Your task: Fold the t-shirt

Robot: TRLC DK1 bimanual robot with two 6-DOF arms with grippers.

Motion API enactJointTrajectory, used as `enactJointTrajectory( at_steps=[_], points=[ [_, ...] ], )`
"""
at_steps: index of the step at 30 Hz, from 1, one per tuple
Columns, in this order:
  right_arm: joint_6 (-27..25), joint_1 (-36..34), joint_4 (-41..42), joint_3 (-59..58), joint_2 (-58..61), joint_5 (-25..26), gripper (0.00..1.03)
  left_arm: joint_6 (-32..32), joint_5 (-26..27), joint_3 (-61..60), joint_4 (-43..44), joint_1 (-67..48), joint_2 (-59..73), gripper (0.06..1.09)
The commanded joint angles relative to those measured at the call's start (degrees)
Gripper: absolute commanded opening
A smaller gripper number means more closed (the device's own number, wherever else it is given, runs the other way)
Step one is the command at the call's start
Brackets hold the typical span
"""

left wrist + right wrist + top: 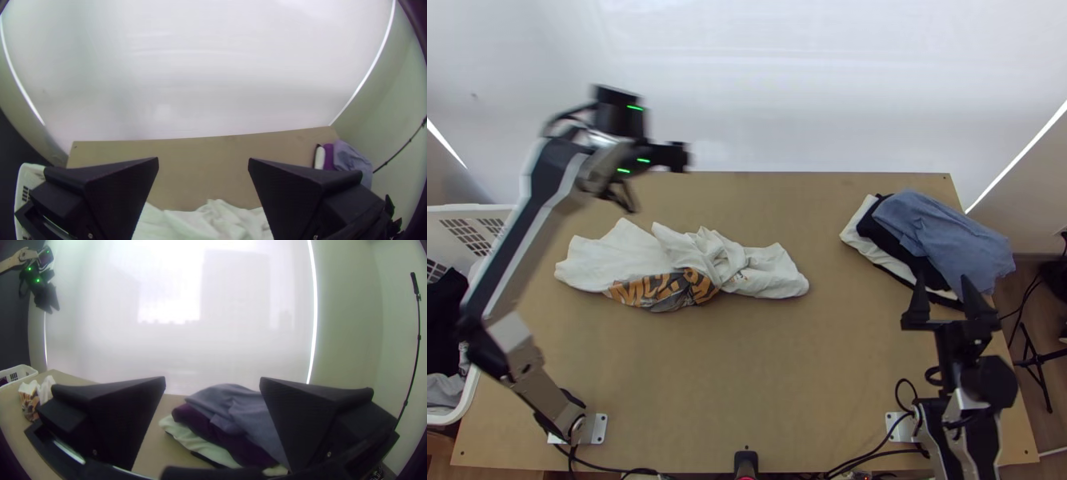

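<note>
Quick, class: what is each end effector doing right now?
Left end effector: open, holding nothing.
Right end effector: open, holding nothing.

Garments are piled at the table's far right; clothes are held in a white basket at left.

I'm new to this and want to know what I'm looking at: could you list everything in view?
T-shirt: one, white with orange-and-grey print, bunched on the table
Table: one, light brown, beneath the shirt
Clothes pile: one, blue-grey, dark and white layers, far right
Basket: one, white, left, holding dark and pale clothes
Backdrop: one, white, behind the table
Pole: one, black, right
Cables: several, black, near edge
Left arm, right arm: two, pale and black
Left gripper: one, black, raised, open
Right gripper: one, black, by the pile, open
</note>
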Motion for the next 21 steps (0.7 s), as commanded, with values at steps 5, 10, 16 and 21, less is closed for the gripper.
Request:
enactJointTrajectory(
  at_steps=[5, 10, 16, 21],
  points=[
    [0.5, 5.2, -14.3, 32.6, 34.8, -0.1, 0.98, 5.0, -0.4, -17.7, -1.9, 20.3, -15.2, 1.04],
    [4.4, 10.9, -21.7, 45.2, 46.1, -0.2, 0.98, 6.5, 0.4, -25.7, -1.8, 24.8, -20.8, 1.04],
    [8.9, 20.0, -25.8, 52.2, 52.5, 3.4, 0.98, 7.9, 1.5, -32.0, -1.7, 30.6, -25.6, 1.04],
    [2.1, 21.9, -25.8, 51.9, 54.8, -6.4, 0.98, 8.5, 1.6, -34.7, -1.7, 33.1, -27.8, 1.04]
  ],
)
